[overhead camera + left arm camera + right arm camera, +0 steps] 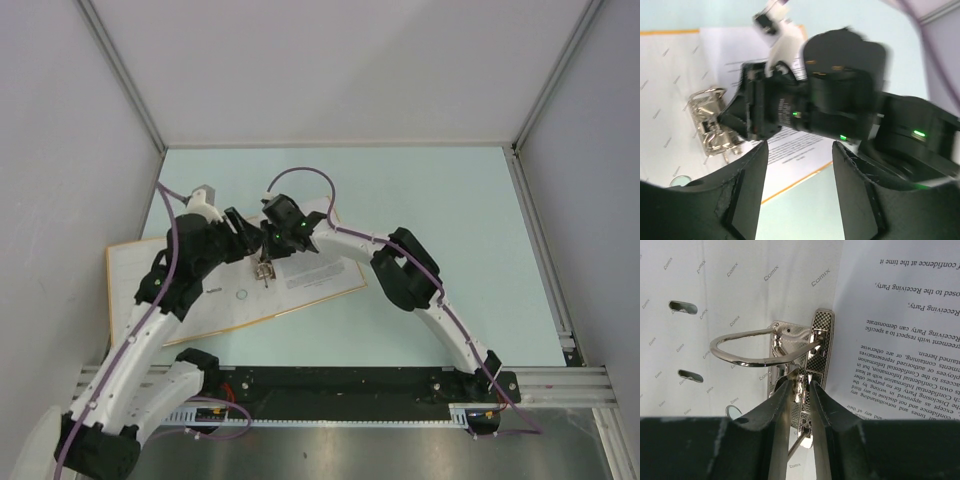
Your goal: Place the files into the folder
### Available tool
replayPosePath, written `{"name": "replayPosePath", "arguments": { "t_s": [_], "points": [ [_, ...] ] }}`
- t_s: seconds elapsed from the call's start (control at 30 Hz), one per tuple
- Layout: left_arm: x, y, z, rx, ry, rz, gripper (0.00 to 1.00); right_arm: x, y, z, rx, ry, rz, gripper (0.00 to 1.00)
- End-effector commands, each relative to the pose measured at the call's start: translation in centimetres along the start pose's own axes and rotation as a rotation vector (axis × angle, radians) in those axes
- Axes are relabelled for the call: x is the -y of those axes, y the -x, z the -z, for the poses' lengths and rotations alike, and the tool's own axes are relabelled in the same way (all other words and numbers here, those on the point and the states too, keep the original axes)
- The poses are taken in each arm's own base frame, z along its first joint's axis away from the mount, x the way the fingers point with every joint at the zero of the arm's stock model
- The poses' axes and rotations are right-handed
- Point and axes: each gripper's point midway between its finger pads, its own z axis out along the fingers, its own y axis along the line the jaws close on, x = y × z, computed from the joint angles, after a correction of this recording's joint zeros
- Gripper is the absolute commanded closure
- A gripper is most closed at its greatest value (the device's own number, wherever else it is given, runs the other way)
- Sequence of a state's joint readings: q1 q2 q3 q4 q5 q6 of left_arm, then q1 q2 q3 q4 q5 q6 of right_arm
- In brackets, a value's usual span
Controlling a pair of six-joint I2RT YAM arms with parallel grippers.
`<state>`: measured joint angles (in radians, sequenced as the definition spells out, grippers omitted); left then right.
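Note:
The folder [150, 275] lies open on the table, cream inside up, orange edge showing. The files [320, 272], white printed sheets, lie on its right half. The ring mechanism [265, 270] stands in the middle with its ring [740, 347] arched to the left. My right gripper [800, 385] is closed narrowly on the metal lever [801, 392] of the mechanism, beside the files [900, 340]. My left gripper [799, 150] is open and empty, high above the far part of the folder. It faces the right gripper [722, 120].
Both arms meet over the folder in the left middle of the pale green table [450, 220]. Grey walls stand left, back and right. A metal rail [400, 380] runs along the near edge.

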<state>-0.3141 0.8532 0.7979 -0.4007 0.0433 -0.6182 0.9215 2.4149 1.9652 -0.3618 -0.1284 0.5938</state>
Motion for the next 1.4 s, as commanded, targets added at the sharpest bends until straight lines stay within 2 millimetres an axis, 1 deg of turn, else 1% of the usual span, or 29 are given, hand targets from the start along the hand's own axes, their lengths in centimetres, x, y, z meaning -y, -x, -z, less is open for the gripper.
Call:
{"name": "replayPosePath", "arguments": {
  "t_s": [0.0,0.03,0.1,0.13,0.17,0.2,0.23,0.27,0.3,0.33,0.37,0.4,0.43,0.47,0.5,0.53,0.57,0.63,0.67,0.7,0.73,0.77,0.83,1.0,1.1,1.2,1.23,1.33,1.37],
  "points": [
    [0.2,-1.0,3.1,-0.045,-0.021,-0.011,0.37,1.2,-3.3,0.5,-0.122,-0.028,0.044,0.72],
    [-0.1,-0.8,3.9,-0.02,-0.014,-0.004,0.27,0.0,-2.1,1.7,-0.093,-0.001,0.053,0.71],
    [-1.6,-1.2,4.3,0.006,0.047,0.014,0.23,-0.9,-0.3,3.1,-0.047,0.014,0.082,0.66],
    [-1.9,-1.3,4.5,0.016,0.053,0.013,0.21,-1.9,1.0,4.7,-0.01,0.03,0.105,0.63],
    [-2.0,-1.5,4.8,0.024,0.044,0.009,0.2,-1.5,2.0,5.5,0.026,-0.007,0.129,0.59],
    [-2.1,-1.5,5.0,0.022,0.047,-0.002,0.2,-1.2,2.5,6.1,0.049,-0.032,0.157,0.51],
    [-2.3,-1.8,5.2,0.011,0.054,-0.006,0.21,-0.9,3.5,7.5,0.082,-0.055,0.22,0.47],
    [-2.2,-1.7,5.4,0.007,0.057,-0.006,0.2,0.0,4.2,8.0,0.102,-0.093,0.237,0.43],
    [-2.6,-1.3,5.5,0.022,0.082,-0.01,0.2,0.9,4.1,8.4,0.091,-0.101,0.252,0.36],
    [-2.5,-1.2,5.6,0.025,0.082,-0.01,0.21,1.2,4.1,8.8,0.08,-0.088,0.307,0.34],
    [-2.5,-1.0,5.8,0.028,0.085,-0.008,0.21,0.4,4.3,10.0,0.081,-0.032,0.34,0.29],
    [-2.4,-0.8,6.0,0.038,0.085,-0.002,0.2,0.9,2.9,10.0,0.045,-0.012,0.385,0.21],
    [-2.4,-0.5,6.2,0.049,0.09,0.002,0.2,0.6,2.2,10.2,0.035,0.029,0.487,0.17],
    [-2.3,-0.2,6.6,0.06,0.095,0.009,0.2,-1.7,1.7,11.2,0.056,0.105,0.567,0.11],
    [-2.2,0.2,7.0,0.077,0.098,0.027,0.19,-2.3,1.0,11.5,0.06,0.135,0.613,0.09],
    [-2.2,0.4,7.2,0.089,0.098,0.032,0.19,-1.9,-1.0,11.1,0.027,0.153,0.675,0.07],
    [-1.8,0.8,7.6,0.104,0.084,0.035,0.19,-2.8,-0.6,11.4,0.072,0.188,0.755,0.06],
    [-1.3,1.3,8.2,0.131,0.058,0.04,0.19,-3.5,-1.6,11.1,0.079,0.237,0.824,0.05],
    [-1.0,1.4,8.5,0.135,0.046,0.038,0.19,-3.8,-1.4,11.0,0.099,0.251,0.876,0.06],
    [-1.0,1.5,8.8,0.137,0.043,0.038,0.19,-3.9,-1.7,10.5,0.098,0.262,0.912,0.06],
    [-1.0,1.5,9.1,0.137,0.046,0.035,0.19,-4.7,-1.9,10.4,0.104,0.305,0.952,0.07],
    [-0.9,1.7,9.5,0.145,0.046,0.035,0.19,-4.9,-1.9,10.1,0.115,0.314,1.031,0.09],
    [-1.2,1.6,10.2,0.146,0.059,0.035,0.2,-5.1,-2.5,9.0,0.116,0.331,1.096,0.11],
    [-1.2,2.2,11.7,0.213,0.043,0.043,0.2,-4.2,-1.9,6.1,0.133,0.296,1.193,0.18],
    [-1.4,2.0,11.8,0.21,0.05,0.041,0.2,-4.2,-1.4,5.4,0.149,0.289,1.228,0.22],
    [-1.6,1.8,11.5,0.196,0.058,0.04,0.2,-4.5,-1.3,4.8,0.17,0.28,1.257,0.29],
    [-1.6,1.7,11.4,0.19,0.059,0.039,0.2,-4.4,-1.2,4.5,0.177,0.27,1.266,0.36],
    [-1.6,1.5,10.9,0.181,0.054,0.042,0.2,-4.7,-0.9,4.1,0.199,0.262,1.273,0.48],
    [-1.5,1.5,10.8,0.183,0.049,0.042,0.2,-4.8,-1.0,4.0,0.201,0.262,1.273,0.57]
  ]
}}
